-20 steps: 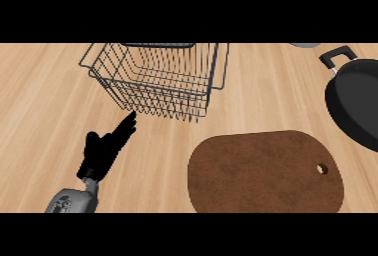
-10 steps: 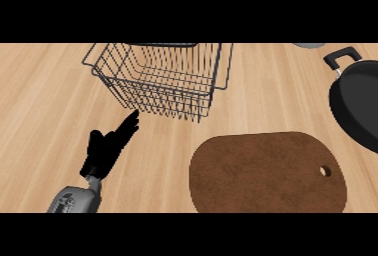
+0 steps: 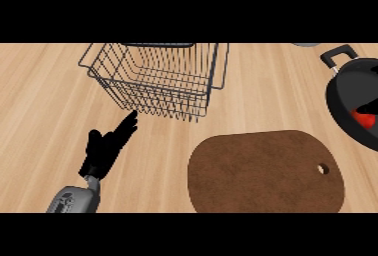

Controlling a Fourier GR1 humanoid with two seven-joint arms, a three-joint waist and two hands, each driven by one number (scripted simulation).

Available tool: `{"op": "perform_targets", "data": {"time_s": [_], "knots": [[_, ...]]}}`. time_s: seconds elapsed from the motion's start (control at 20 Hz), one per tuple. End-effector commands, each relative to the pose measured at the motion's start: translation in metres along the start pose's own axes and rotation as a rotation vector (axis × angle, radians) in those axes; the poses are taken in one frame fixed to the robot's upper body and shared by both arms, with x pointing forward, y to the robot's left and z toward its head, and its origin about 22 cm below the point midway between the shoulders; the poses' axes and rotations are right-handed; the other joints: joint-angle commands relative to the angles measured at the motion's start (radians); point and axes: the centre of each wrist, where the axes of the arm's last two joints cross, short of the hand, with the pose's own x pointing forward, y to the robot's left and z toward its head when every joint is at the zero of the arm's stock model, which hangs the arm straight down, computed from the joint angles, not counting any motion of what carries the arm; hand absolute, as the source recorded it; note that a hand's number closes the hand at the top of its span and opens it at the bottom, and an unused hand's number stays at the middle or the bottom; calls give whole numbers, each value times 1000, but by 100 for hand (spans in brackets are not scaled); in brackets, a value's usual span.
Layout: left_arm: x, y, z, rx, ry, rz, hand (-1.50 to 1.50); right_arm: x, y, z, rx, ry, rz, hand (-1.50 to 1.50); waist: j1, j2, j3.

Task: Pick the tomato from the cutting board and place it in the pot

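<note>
you see the wooden counter (image 3: 44, 100) from above, and your left hand (image 3: 107, 147) is in the view, at the lower left, with its grey forearm (image 3: 74, 200) coming in from the bottom edge. the hand lies flat over the counter with its fingers straight and close together, and it holds nothing; the fingertips (image 3: 131, 117) point up and to the right, toward the wire basket (image 3: 159, 75), and they end just beside the lower edge of the basket. the basket stands at the top middle of the counter. the brown cutting board (image 3: 262, 172) lies at the lower right; it is rounded, it has a small hole (image 3: 322, 169) near its right side, and nothing lies on it. the black pot (image 3: 351, 97) is at the right edge, partly cut off by the frame, with a handle (image 3: 338, 54) at its upper left. inside the pot, near the frame's edge, you can see a red thing, the tomato (image 3: 365, 114), only partly visible. the black fingertips of your right hand show at the right edge, at the tomato. a small grey thing (image 3: 306, 44) shows at the top edge, too cut off to name.
</note>
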Motion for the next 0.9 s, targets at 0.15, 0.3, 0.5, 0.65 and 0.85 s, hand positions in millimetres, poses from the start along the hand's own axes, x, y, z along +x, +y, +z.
{"op": "perform_targets", "data": {"time_s": [0.15,0.3,0.5,0.65,0.85], "knots": [[-3,-2,9,14,-1,25,0,5,-29,2,-288,-161,-481,-150,-15,-8,2],[-4,-9,3,14,7,11,0,14,-42,2,-415,-131,-663,-150,-23,-6,0],[-11,21,6,29,12,31,0,-42,-53,6,-566,-106,-759,-150,-34,-3,-1],[-8,19,4,46,5,21,0,-65,-74,13,-639,-139,-849,-150,-37,-6,-1],[-6,18,7,36,-1,19,0,-112,-81,23,-658,-168,-905,-150,-32,-7,-1]]}}
